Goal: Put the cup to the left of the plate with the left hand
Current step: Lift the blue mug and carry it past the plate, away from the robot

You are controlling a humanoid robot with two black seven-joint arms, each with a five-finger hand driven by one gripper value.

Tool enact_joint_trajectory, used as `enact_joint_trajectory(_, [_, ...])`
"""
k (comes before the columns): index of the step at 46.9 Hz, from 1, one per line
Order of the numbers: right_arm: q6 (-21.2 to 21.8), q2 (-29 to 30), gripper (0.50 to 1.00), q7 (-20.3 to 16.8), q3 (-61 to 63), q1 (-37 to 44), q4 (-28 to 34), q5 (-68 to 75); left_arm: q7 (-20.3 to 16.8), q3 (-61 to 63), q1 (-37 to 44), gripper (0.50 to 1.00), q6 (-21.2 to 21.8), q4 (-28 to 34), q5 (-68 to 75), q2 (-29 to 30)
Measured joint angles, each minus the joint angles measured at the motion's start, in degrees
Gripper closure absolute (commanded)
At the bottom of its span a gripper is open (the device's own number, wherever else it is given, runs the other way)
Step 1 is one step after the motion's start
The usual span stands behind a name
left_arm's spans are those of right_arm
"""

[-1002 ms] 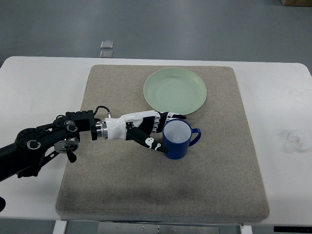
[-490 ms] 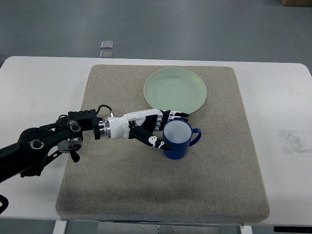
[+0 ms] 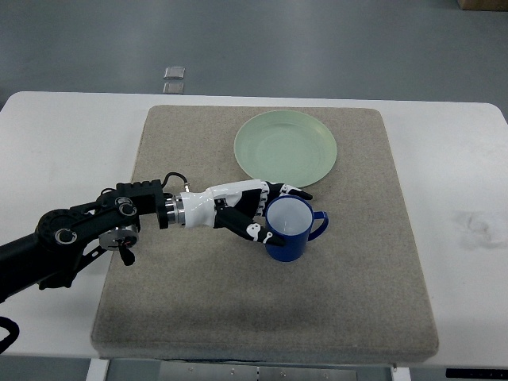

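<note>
The left hand [image 3: 252,211], white and black, is wrapping its fingers around the deep blue ceramic cup [image 3: 289,229], apparently gripping it. The cup is standing upright just below the round pale green plate [image 3: 286,148], handle pointing right.

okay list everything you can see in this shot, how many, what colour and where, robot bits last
cup: one, blue with pale inside, on the mat below the plate, handle pointing right
plate: one, pale green, on the mat's far side, right of centre
mat: one, grey-beige, covering the table's middle
table: one, white, under the mat
floor squares: two, grey, on the floor beyond the table
left arm: one, black, entering from the left edge
left hand: one, white and black, fingers around the cup's left side
</note>
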Motion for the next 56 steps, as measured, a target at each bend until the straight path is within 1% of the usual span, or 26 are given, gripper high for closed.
enact_joint_trajectory(1, [0.0, 0.0, 0.568, 0.0, 0.0, 0.0, 0.0, 0.0, 0.0, 0.0, 0.0, 0.731, 0.0, 0.0, 0.0, 0.0])
enact_joint_trajectory(2, [0.0, 0.0, 0.568, 0.0, 0.0, 0.0, 0.0, 0.0, 0.0, 0.0, 0.0, 0.758, 0.0, 0.0, 0.0, -0.1])
enact_joint_trajectory(6, [0.0, 0.0, 0.568, 0.0, 0.0, 0.0, 0.0, 0.0, 0.0, 0.0, 0.0, 0.789, 0.0, 0.0, 0.0, -0.2])
enact_joint_trajectory(25, [0.0, 0.0, 0.568, 0.0, 0.0, 0.0, 0.0, 0.0, -0.1, -1.2, -0.1, 0.789, 0.4, 1.1, -0.5, -0.4])
enact_joint_trajectory(33, [0.0, 0.0, 0.568, 0.0, 0.0, 0.0, 0.0, 0.0, -0.1, -4.0, -0.6, 0.789, 2.5, 1.1, -0.6, -0.2])
enact_joint_trajectory(44, [0.0, 0.0, 0.568, 0.0, 0.0, 0.0, 0.0, 0.0, -0.1, -5.0, -1.2, 0.791, 2.9, 0.8, -0.5, 0.2])
enact_joint_trajectory(49, [0.0, 0.0, 0.568, 0.0, 0.0, 0.0, 0.0, 0.0, -0.1, -6.1, -1.5, 0.799, 3.6, 0.7, -0.5, 0.7])
enact_joint_trajectory(51, [0.0, 0.0, 0.568, 0.0, 0.0, 0.0, 0.0, 0.0, -0.1, -7.0, -1.6, 0.812, 3.8, 0.7, -0.4, 0.9])
enact_joint_trajectory(54, [0.0, 0.0, 0.568, 0.0, 0.0, 0.0, 0.0, 0.0, -0.1, -7.5, -1.6, 0.814, 3.9, 0.7, -0.3, 1.3])
enact_joint_trajectory(56, [0.0, 0.0, 0.568, 0.0, 0.0, 0.0, 0.0, 0.0, -0.1, -7.9, -1.6, 0.825, 4.0, 0.7, -0.3, 1.9])
